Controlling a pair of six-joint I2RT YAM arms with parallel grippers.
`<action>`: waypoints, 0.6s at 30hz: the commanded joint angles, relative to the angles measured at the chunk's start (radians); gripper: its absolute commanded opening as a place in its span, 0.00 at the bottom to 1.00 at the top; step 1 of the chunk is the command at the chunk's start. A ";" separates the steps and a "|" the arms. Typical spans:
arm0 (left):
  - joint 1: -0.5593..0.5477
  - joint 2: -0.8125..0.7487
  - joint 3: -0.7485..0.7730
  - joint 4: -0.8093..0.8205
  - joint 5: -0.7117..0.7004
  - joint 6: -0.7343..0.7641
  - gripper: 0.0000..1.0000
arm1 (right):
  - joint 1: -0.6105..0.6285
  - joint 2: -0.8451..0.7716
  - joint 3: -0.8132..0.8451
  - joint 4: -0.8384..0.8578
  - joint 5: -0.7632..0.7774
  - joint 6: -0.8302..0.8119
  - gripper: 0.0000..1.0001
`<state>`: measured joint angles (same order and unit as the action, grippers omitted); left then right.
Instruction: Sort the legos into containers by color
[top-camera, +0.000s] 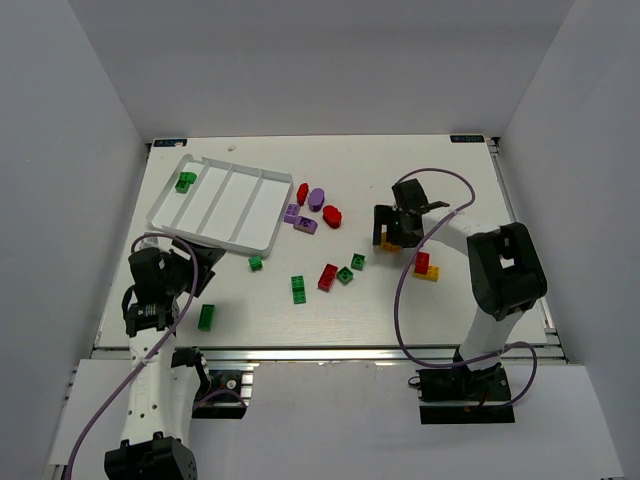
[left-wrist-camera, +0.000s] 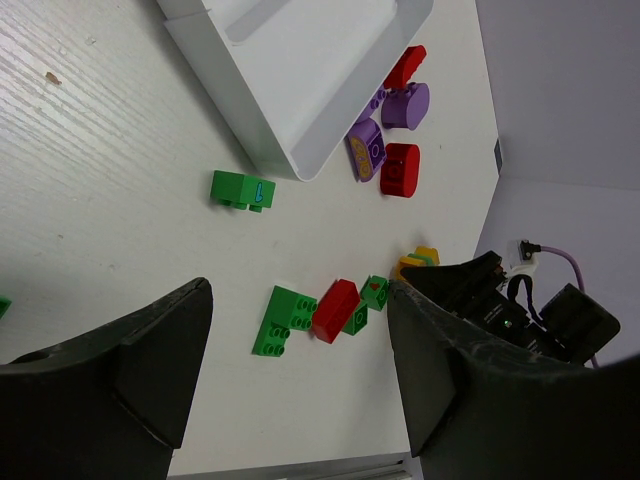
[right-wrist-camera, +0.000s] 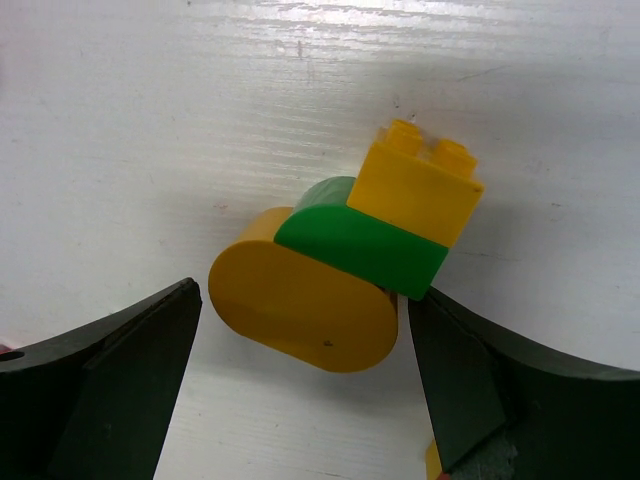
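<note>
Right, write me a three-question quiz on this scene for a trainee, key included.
1. True or false: the white tray already holds a red brick.
2. The brick cluster below the right gripper is: A) yellow and green, B) red and purple, C) all purple.
3. Fill in: the open left gripper holds ____.
Key: 1 false, only green bricks lie in it; 2 A; 3 nothing.

7 green legos (top-camera: 298, 289), 4 red legos (top-camera: 327, 277), 3 purple legos (top-camera: 306, 225), approx 3 yellow legos (right-wrist-camera: 300, 300); 1 tray (top-camera: 245, 205) w/ 4 compartments.
</note>
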<state>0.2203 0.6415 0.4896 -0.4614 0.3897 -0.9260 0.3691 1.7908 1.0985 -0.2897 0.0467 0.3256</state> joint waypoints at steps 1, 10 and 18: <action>-0.001 0.000 0.006 0.020 0.012 -0.002 0.80 | 0.005 0.015 0.038 -0.020 0.053 0.055 0.89; -0.001 0.006 0.010 0.006 0.011 -0.002 0.80 | 0.005 0.038 0.037 -0.035 0.101 0.086 0.87; -0.002 0.014 -0.002 0.029 0.026 -0.014 0.80 | 0.005 0.033 0.026 -0.040 0.081 0.072 0.70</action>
<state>0.2203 0.6521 0.4896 -0.4618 0.3916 -0.9325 0.3698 1.8111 1.1164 -0.2981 0.1253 0.3901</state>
